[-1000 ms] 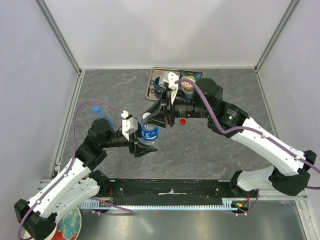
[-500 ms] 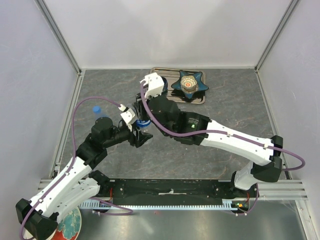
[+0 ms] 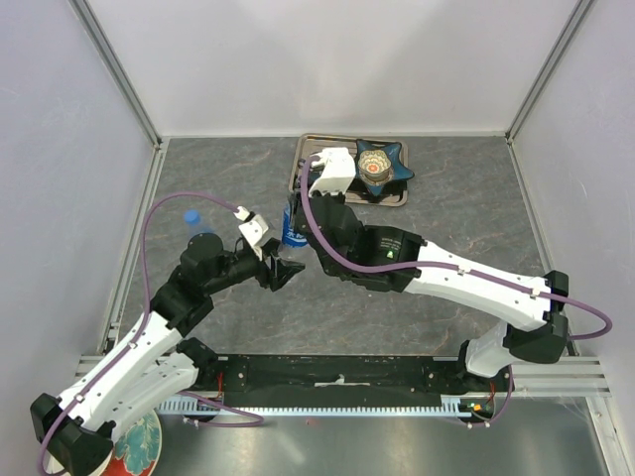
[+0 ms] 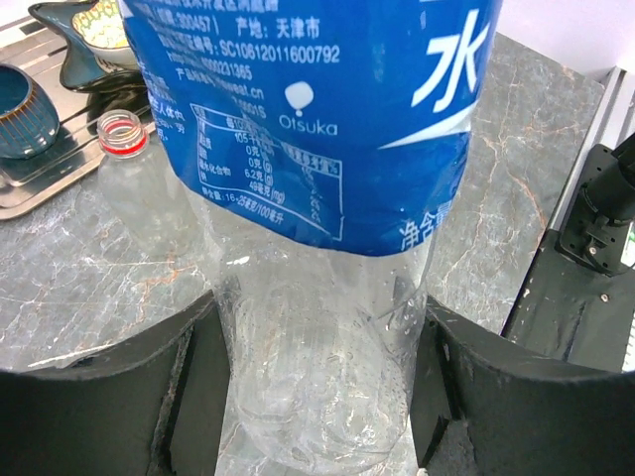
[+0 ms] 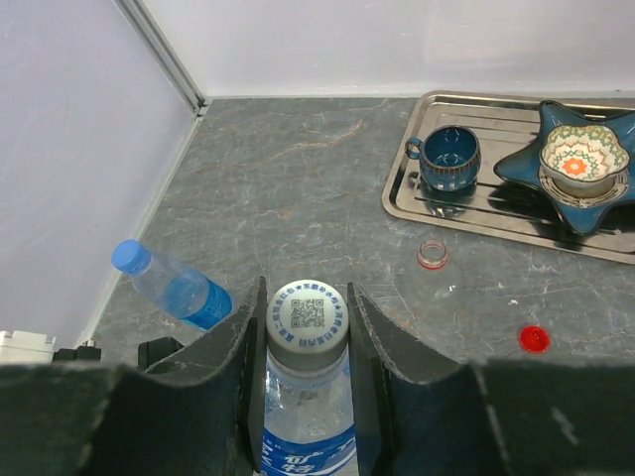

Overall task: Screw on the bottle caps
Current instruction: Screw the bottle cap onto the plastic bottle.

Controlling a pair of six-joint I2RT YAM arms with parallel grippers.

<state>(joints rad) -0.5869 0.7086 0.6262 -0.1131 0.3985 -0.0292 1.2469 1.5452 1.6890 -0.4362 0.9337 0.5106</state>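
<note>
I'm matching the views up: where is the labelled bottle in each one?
Top external: labelled bottle just left of centre.
Left wrist: fills the middle.
Right wrist: bottom centre, white cap on top.
Shared landmark: star dish.

Left arm point(image 3: 149, 332) angled toward table centre, elbow bent; left gripper point(image 4: 317, 397) level, fingers pressed on both sides of bottle point(image 4: 327, 288). Right arm point(image 3: 466, 283) stretched leftward, wrist pointing down; right gripper point(image 5: 308, 342) clamped on white cap point(image 5: 308, 309).
</note>
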